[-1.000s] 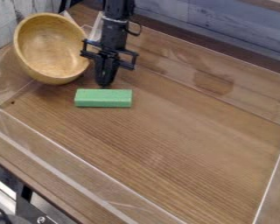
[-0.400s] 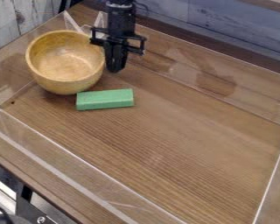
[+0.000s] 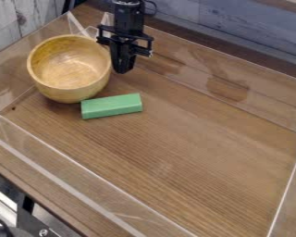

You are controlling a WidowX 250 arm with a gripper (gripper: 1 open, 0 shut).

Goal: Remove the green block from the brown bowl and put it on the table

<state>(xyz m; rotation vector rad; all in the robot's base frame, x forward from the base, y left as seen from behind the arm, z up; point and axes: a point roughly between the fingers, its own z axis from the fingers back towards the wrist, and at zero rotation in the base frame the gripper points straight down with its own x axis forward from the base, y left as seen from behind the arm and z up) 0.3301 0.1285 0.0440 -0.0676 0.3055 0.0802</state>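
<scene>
1. Gripper (image 3: 123, 65) hangs by the brown bowl's (image 3: 69, 67) right rim, pointing down, empty; how far apart the fingers are I can't tell.
2. Green block (image 3: 111, 106) lies flat on table (image 3: 200, 139), just below bowl, below-left of gripper, apart from it.
3. Step: looks done, bowl empty; next prob. just pull arm away.

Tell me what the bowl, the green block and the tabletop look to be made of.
Brown bowl: apparently turned wood, light brown with paler grain lines inside, smooth satin finish.
Green block: uniform bright green with plain faces; painted wood or plastic, cannot tell which.
Table: brown wood grain, possibly laminate, under a glossy clear cover that shows reflections, with raised transparent edges.
</scene>
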